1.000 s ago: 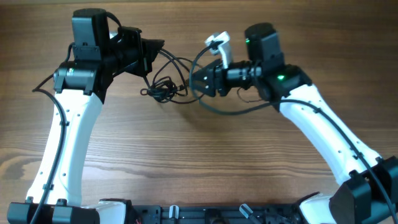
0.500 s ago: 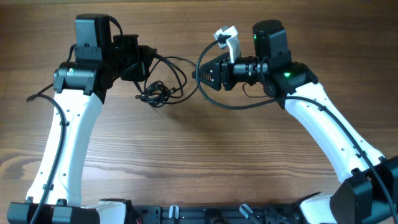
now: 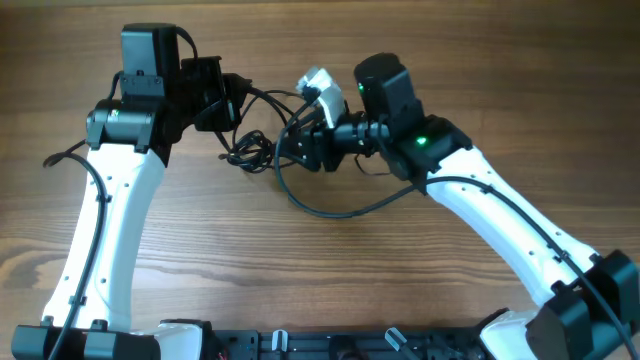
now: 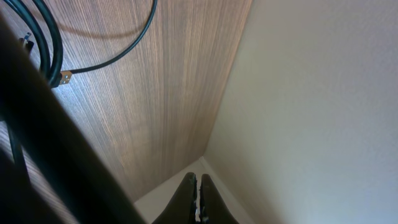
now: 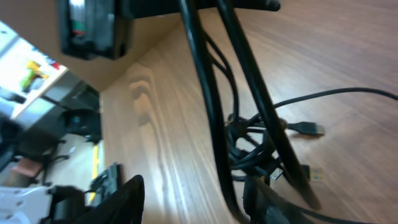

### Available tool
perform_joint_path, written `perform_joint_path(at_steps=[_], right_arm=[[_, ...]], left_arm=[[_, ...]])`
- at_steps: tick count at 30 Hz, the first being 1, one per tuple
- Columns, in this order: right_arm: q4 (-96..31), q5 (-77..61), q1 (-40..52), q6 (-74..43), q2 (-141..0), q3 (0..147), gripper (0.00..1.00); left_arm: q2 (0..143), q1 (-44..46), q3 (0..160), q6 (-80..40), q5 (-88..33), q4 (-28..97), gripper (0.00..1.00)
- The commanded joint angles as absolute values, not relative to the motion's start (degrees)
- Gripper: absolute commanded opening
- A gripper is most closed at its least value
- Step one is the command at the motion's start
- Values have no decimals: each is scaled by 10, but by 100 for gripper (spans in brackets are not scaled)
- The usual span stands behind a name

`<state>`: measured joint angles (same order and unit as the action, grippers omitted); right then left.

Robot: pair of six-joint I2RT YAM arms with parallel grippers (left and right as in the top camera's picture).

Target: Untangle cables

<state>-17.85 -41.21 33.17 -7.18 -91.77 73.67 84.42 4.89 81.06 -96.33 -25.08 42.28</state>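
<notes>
Black cables hang in a tangle from my left gripper above the wooden table, and a long loop of my right arm's own cable runs over that arm. My left gripper is just above the tangle. In the left wrist view its fingers are shut tip to tip, and a blurred black cable passes close to them. My right gripper is at the tangle's right side. In the right wrist view it is half open, with two thick cable strands running between the fingers. The knot and a USB plug hang beyond.
The left wrist view looks past the table's far edge at a pale wall. The left arm's black housing hangs at the top of the right wrist view. The arm bases stand along the table's front edge.
My right arm has swung left, up to the tangle, and the long cable loop has moved left with it. My left gripper dropped slightly a second ago and has stayed still since.
</notes>
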Motion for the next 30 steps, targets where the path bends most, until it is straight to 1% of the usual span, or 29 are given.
perform_joint_path(at_steps=[1,2,3,4,6,10,11,12,13,14,16,17,18,20,22,25,28,30], right_arm=[[-162,-368,338,-62,-949,749,47],[-159,-371,338,-62,-951,749,40],[-160,-371,338,-62,-951,749,26],[-163,-371,338,-62,-950,749,18],[-182,-354,336,-94,-943,749,4],[-274,-324,320,-149,-901,751,4],[-307,-323,314,-157,-890,756,4],[-349,-323,307,-158,-881,766,4],[-399,-321,300,-159,-875,779,4],[-446,-319,299,-158,-875,793,4],[-480,-303,300,-158,-876,797,4],[-493,-284,300,-159,-879,797,4],[-496,-276,300,-163,-882,797,4],[-494,-272,300,-168,-888,797,4],[-489,-272,300,-184,-895,797,4],[-457,-274,300,-234,-909,797,4],[-413,-274,297,-290,-910,799,4],[-381,-274,285,-322,-910,799,4]], left_arm=[[841,50,818,-969,-246,425,4],[841,50,818,-969,-246,428,4],[841,50,818,-969,-245,430,4],[841,50,818,-969,-242,432,4],[841,50,818,-968,-226,437,4],[842,50,818,-962,-138,473,8],[842,50,818,-962,-111,487,10],[842,50,818,-954,-79,503,14],[844,50,818,-928,-51,515,20],[847,50,818,-890,-31,522,40],[856,51,818,-785,-26,524,73],[862,52,818,-724,-27,523,86],[869,55,818,-660,-27,522,89],[881,65,818,-533,-37,527,89],[888,77,818,-453,-55,538,88],[900,108,816,-310,-120,550,83],[911,132,816,-224,-169,554,82],[921,151,816,-173,-189,564,80]])
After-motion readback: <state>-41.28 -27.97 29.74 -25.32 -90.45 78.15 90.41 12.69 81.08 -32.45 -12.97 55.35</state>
